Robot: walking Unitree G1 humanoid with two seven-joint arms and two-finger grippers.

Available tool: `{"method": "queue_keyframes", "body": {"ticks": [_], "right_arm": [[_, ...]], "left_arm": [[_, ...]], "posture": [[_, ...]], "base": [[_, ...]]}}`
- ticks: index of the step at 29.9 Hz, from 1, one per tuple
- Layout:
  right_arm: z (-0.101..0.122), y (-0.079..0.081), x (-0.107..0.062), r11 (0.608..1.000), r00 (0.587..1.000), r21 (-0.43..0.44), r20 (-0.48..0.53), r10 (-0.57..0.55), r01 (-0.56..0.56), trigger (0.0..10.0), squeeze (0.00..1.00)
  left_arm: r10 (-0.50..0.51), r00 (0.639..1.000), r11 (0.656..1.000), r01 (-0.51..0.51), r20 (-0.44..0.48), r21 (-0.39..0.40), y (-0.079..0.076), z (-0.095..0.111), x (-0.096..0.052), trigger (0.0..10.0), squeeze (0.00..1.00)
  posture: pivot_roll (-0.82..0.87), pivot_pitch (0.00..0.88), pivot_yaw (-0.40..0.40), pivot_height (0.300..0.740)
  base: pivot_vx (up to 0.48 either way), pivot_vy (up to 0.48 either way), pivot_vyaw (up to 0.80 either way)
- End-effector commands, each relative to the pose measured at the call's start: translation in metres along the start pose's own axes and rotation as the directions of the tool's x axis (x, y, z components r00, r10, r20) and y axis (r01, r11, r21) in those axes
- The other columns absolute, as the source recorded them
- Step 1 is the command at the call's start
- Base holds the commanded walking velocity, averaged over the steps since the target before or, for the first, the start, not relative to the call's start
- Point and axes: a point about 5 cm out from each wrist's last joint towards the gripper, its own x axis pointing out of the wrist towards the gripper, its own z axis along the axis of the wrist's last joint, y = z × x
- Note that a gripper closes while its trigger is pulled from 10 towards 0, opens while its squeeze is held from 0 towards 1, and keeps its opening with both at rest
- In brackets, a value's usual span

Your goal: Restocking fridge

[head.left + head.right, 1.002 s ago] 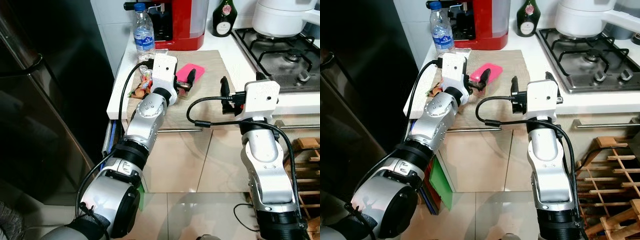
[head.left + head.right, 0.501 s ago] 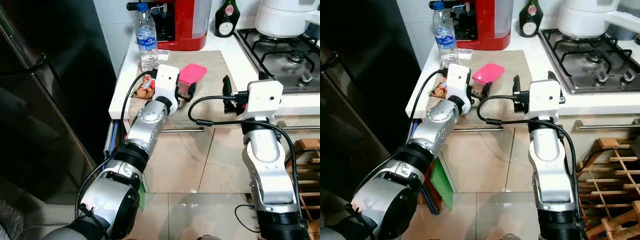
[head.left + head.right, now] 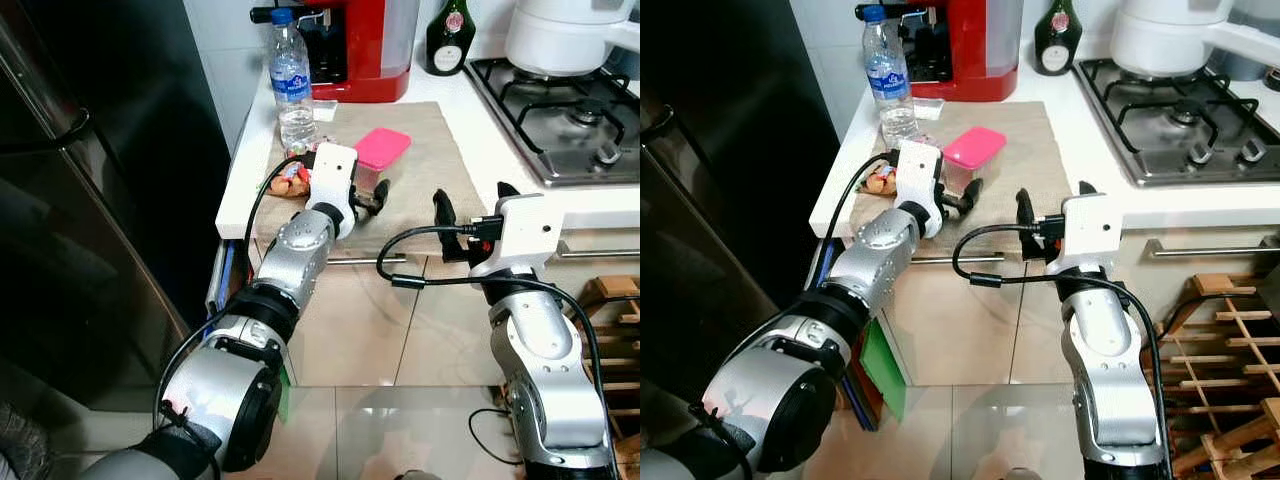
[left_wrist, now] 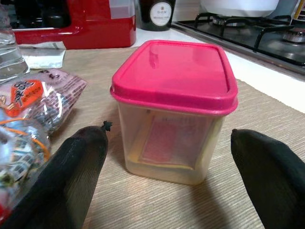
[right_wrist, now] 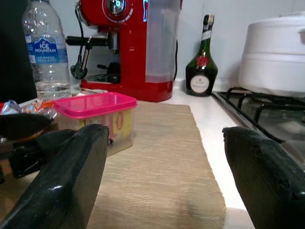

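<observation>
With left gripper point(image 4: 169, 157) spread just short of pink-lidded container point(image 4: 174, 107) on woven mat point(image 3: 430, 165): advance level, straddle the clear walls below lid, avoid snack packets point(image 4: 33, 109), then close. Right gripper point(image 5: 167, 176) spread, idle at counter edge.

white counter point(image 3: 236, 180) carries a beige woven mat point(image 3: 440, 160); on the mat stand a pink-lidded clear container point(image 4: 174, 107), snack packets point(image 4: 33, 102) beside it, and a water bottle point(image 3: 291, 80) at what appears to be the mat's edge. red coffee machine point(image 3: 355, 45) and green bottle point(image 3: 446, 40) stand behind.
</observation>
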Motion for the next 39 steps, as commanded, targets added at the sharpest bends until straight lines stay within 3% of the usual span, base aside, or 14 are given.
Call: {"method": "queue_keyframes", "body": {"ticks": [1, 14, 34, 35, 36, 37, 38, 39], "right_arm": [[0.004, 0.003, -0.001, 1.0, 1.0, 0.019, 0.007, 0.022, -0.022, 10.0, 0.0], [0.005, 0.006, -0.005, 0.999, 0.999, 0.013, -0.002, 0.038, -0.038, 10.0, 0.0], [0.003, 0.009, -0.023, 0.998, 0.997, -0.002, -0.048, 0.067, -0.068, 10.0, 0.0], [0.003, 0.009, -0.023, 0.997, 0.996, -0.003, -0.05, 0.071, -0.071, 10.0, 0.0], [0.003, 0.009, -0.023, 0.997, 0.996, -0.003, -0.05, 0.071, -0.071, 10.0, 0.0], [0.003, 0.009, -0.023, 0.997, 0.996, -0.004, -0.052, 0.074, -0.074, 10.0, 0.0], [0.003, 0.009, -0.023, 0.997, 0.996, -0.006, -0.053, 0.075, -0.076, 10.0, 0.0], [0.003, 0.009, -0.024, 0.997, 0.996, -0.007, -0.054, 0.076, -0.077, 10.0, 0.0]], "left_arm": [[-0.025, 0.999, 1.0, 0.025, 0.024, -0.005, -0.011, 0.008, 0.004, 10.0, 0.0], [-0.024, 1.0, 1.0, 0.024, 0.009, -0.005, -0.018, 0.008, 0.008, 10.0, 0.0], [0.033, 0.999, 0.999, -0.034, -0.026, -0.027, -0.014, 0.004, 0.011, 10.0, 0.0], [0.032, 0.999, 0.999, -0.033, -0.026, -0.028, -0.014, 0.004, 0.011, 5.5, 0.0], [0.032, 0.999, 0.999, -0.033, -0.026, -0.028, -0.014, 0.004, 0.011, 5.5, 0.0], [0.029, 0.999, 0.999, -0.03, -0.024, -0.032, -0.014, 0.004, 0.011, 2.2, 0.0], [0.03, 0.999, 0.999, -0.031, -0.019, -0.04, -0.014, 0.005, 0.011, 0.0, 0.0], [0.032, 0.999, 0.998, -0.033, -0.016, -0.046, -0.014, 0.005, 0.011, 0.0, 0.0]], "posture": [[-0.26, 0.005, 0.128, 0.74], [-0.27, 0.018, 0.13, 0.74], [-0.32, 0.067, 0.108, 0.74], [-0.32, 0.067, 0.108, 0.74], [-0.32, 0.067, 0.108, 0.74], [-0.32, 0.064, 0.107, 0.74], [-0.33, 0.062, 0.108, 0.74], [-0.33, 0.062, 0.108, 0.74]], "base": [[0.0, 0.0, 0.0], [0.0, 0.0, 0.0], [0.0, 0.0, 0.0], [0.0, 0.0, 0.0], [0.0, 0.0, 0.0], [0.0, 0.0, 0.0], [0.0, 0.0, 0.0], [0.0, 0.0, 0.0]]}}
